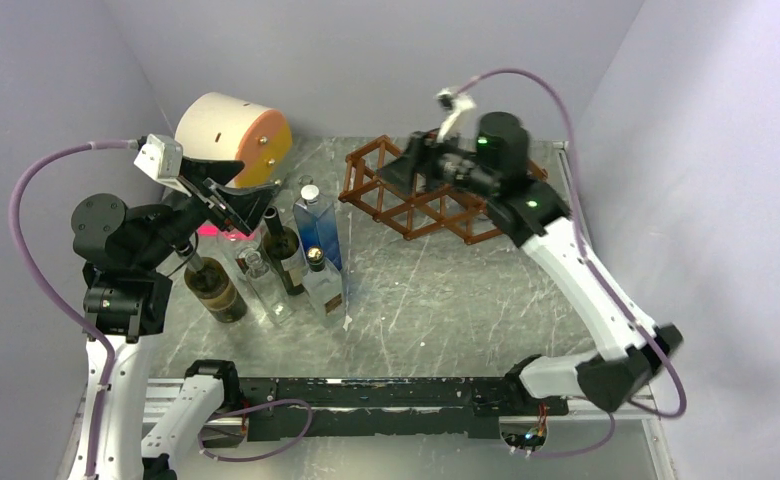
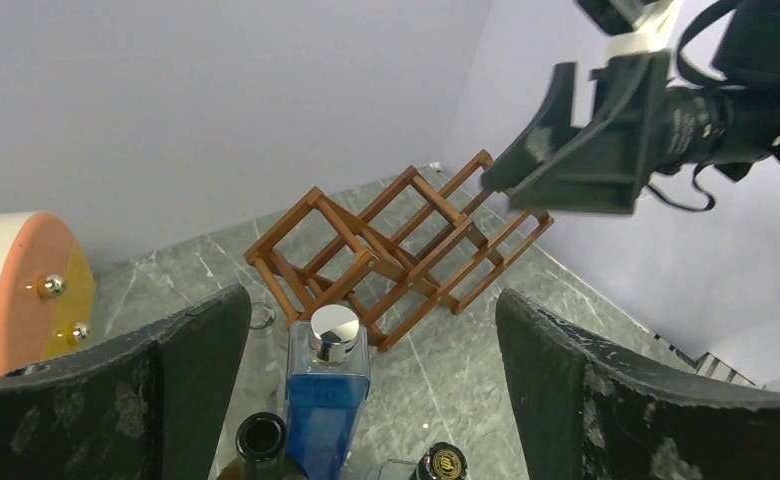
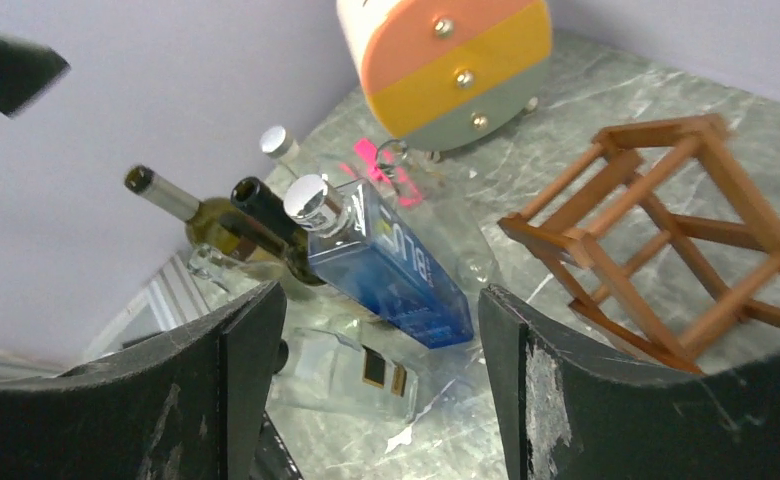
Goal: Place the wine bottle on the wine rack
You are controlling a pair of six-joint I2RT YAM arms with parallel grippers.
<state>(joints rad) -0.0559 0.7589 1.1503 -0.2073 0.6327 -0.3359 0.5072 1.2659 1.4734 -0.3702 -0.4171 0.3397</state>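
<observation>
Bases of both arms sat at the bottom edge of the top view, on a dark rail. Just above them, left of centre on the grey marbled worktop (image 1: 446,290), a tight cluster of bottles stood upright. An olive wine bottle (image 1: 216,292) was at the cluster's left, with a slim clear bottle (image 1: 266,290) beside it. A clear flask (image 1: 324,290) with a black-and-gold cap stood at the lower right. Behind these stood a dark green wine bottle (image 1: 284,262) with an open neck, and just to its right a blue square bottle (image 1: 319,232) with a silver cap. Both wine bottles rested on the worktop, in neither pincer and apart from the rack.

The left pincer (image 2: 371,305) hung over the upper left of the cluster. In its wrist view the fingers (image 2: 166,400) were spread wide with nothing gripped, and the blue bottle's cap showed below the gap.

Farther back, in the upper centre-right of the top view, the wine rack (image 2: 358,238) lay on the worktop as a reddish-brown lattice of diamond cells. The right pincer (image 3: 378,295) hovered over the rack's left part in the top view. Its fingers (image 3: 556,400) were also wide apart and held nothing; contact with the rack could not be told.

At the back, in the upper left of the top view, a cream-and-orange cylinder (image 1: 228,135) stood behind the left pincer.
</observation>
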